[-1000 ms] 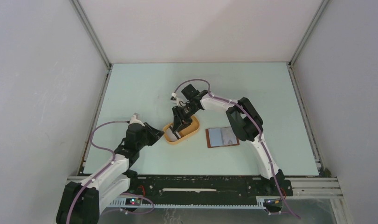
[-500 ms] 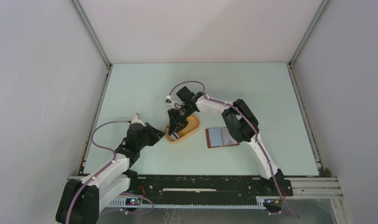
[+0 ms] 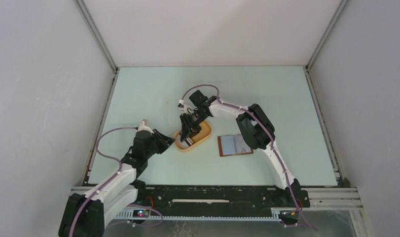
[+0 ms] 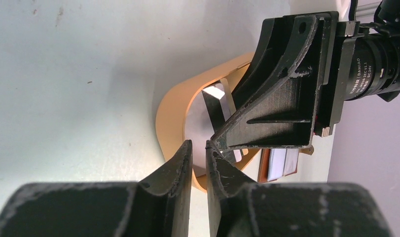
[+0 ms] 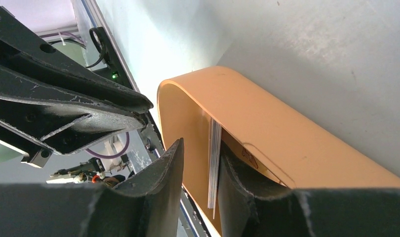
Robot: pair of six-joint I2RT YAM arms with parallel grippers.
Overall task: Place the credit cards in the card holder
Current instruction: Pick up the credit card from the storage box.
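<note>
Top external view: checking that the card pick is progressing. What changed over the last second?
The right gripper shifted slightly toward the left arm over the orange tray, its fingers either side of the leaning credit cards. The left gripper at the tray's rim and the open card holder stayed put.

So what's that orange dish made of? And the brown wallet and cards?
The orange tray looks like smooth, matte plastic: one even colour, thin moulded wall, rounded end. The card holder seems leather or fake leather, with a reddish-brown edge and pale blue-grey inside; it's too small to tell which. The credit cards look like thin, stiff plastic, leaning at a slant.
</note>
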